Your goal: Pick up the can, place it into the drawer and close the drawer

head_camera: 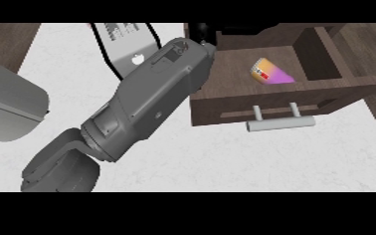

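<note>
In the head view, the open dark wooden drawer (242, 97) at the right holds a small orange, purple and white can (270, 72), lying tilted on the drawer floor. Placing appears done; closing is judged next, calling for a push on the grey bar handle (280, 124). Only the black top of a hand (202, 31) is seen beyond the grey forearm (150, 99) at the drawer's far left corner; its grasp cannot be told.

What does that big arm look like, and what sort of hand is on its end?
The forearm is a chunky grey casing, boxy with rounded edges, panel seams and a few small round fasteners. A fatter grey segment joins it at the bottom. Only a black bit of the robot hand shows past its tip. No cables visible.
</note>
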Robot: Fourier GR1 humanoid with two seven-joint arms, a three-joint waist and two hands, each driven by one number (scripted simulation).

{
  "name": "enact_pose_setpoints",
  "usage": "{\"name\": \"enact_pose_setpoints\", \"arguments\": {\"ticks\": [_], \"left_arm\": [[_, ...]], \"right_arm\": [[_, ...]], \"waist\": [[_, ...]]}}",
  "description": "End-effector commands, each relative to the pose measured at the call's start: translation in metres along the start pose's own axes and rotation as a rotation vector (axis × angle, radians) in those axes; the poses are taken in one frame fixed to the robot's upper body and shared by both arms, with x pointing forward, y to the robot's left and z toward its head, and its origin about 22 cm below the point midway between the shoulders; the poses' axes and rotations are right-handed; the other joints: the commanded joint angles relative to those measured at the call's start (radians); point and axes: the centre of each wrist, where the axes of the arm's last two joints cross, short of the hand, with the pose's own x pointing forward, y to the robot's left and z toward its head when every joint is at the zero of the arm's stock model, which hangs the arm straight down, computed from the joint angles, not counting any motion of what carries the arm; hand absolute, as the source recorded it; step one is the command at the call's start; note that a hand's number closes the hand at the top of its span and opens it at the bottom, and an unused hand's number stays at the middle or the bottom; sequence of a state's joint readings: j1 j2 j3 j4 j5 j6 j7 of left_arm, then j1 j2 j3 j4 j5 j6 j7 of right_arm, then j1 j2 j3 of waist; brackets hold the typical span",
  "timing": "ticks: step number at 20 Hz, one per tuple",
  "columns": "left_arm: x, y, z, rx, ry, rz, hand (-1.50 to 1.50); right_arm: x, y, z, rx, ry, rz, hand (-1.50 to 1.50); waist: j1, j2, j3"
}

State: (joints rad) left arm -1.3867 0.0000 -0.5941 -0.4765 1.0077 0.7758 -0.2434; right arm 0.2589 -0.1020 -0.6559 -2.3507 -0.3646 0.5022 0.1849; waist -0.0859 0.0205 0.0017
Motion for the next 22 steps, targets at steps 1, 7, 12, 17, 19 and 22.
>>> {"name": "enact_pose_setpoints", "arguments": {"ticks": [1, 7, 12, 17, 19, 22], "left_arm": [[0.006, -0.006, 0.003, -0.006, -0.024, 0.02, -1.5], [0.019, -0.013, 0.004, -0.01, -0.081, 0.02, -1.5], [0.025, -0.007, -0.008, -0.01, -0.024, 0.061, -1.5], [0.011, -0.01, 0.008, -0.005, -0.006, 0.049, -1.5], [0.014, -0.012, 0.008, -0.011, -0.01, 0.049, -1.5], [0.028, -0.002, -0.005, -0.003, -0.004, 0.044, -1.5]], "right_arm": [[0.013, 0.015, -0.014, 0.05, -0.11, 0.123, -1.5], [0.023, 0.031, -0.036, 0.08, -0.135, 0.279, -1.5], [0.02, 0.059, -0.05, 0.101, -0.139, 0.372, -1.5], [-0.005, 0.093, -0.089, 0.172, -0.148, 0.509, -1.5], [-0.017, 0.108, -0.098, 0.177, -0.157, 0.536, -1.5], [-0.017, 0.132, -0.121, 0.152, -0.177, 0.58, -1.5]], "waist": [[0.014, 0.002, 0.0], [0.047, -0.002, -0.001], [0.073, -0.004, -0.002], [0.093, -0.01, -0.002], [0.089, -0.013, -0.001], [0.101, -0.015, -0.002]]}}
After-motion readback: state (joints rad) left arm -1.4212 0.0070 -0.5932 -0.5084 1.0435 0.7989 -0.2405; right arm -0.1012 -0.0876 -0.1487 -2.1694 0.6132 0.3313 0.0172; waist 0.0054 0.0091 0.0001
